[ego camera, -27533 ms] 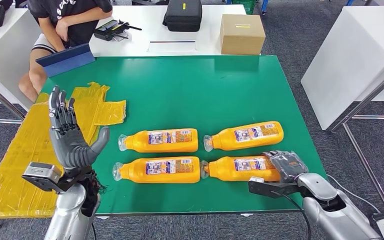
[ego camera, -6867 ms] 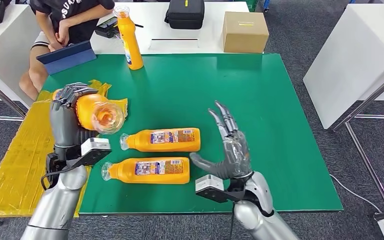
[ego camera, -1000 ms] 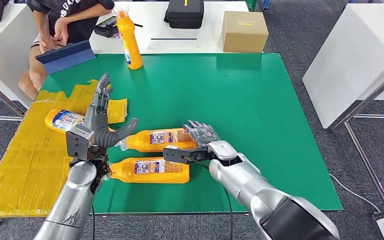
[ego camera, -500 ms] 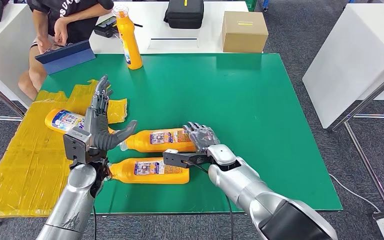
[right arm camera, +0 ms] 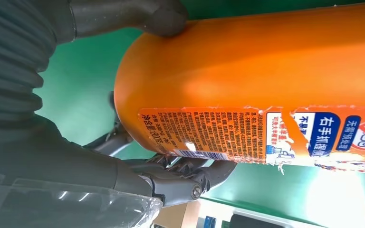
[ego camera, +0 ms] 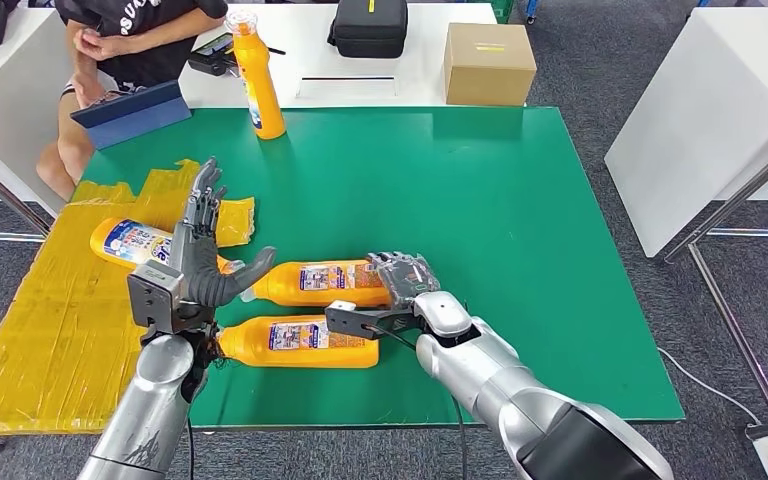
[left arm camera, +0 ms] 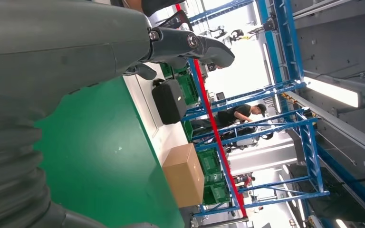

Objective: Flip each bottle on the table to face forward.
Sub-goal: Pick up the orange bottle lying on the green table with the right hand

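A green table (ego camera: 520, 220) carries the job, with a yellow sheet (ego camera: 50, 320) draped off its nine o'clock edge and a cardboard box (ego camera: 489, 63) on the white bench at twelve. Four orange bottles are in play: one stands upright (ego camera: 257, 78) at the table's eleven o'clock corner, one lies on the sheet (ego camera: 135, 242) at nine, and two lie side by side near six, the far bottle (ego camera: 320, 283) and the near bottle (ego camera: 300, 342), caps pointing to nine. The right hand (ego camera: 406, 275) is at the far bottle's base, at three o'clock of it; the right wrist view has the thumb (right arm camera: 164, 16) pressed on the orange wall and the fingers (right arm camera: 197, 173) curled under the opposite side, so it is grasping that bottle. The left hand (ego camera: 198, 262) is raised near the caps, fingers spread and holding nothing. The likely trouble: a grip so close to the base leaves the long, smooth body free to swing or slip as it is lifted, and it could knock the near bottle lying just beside it.
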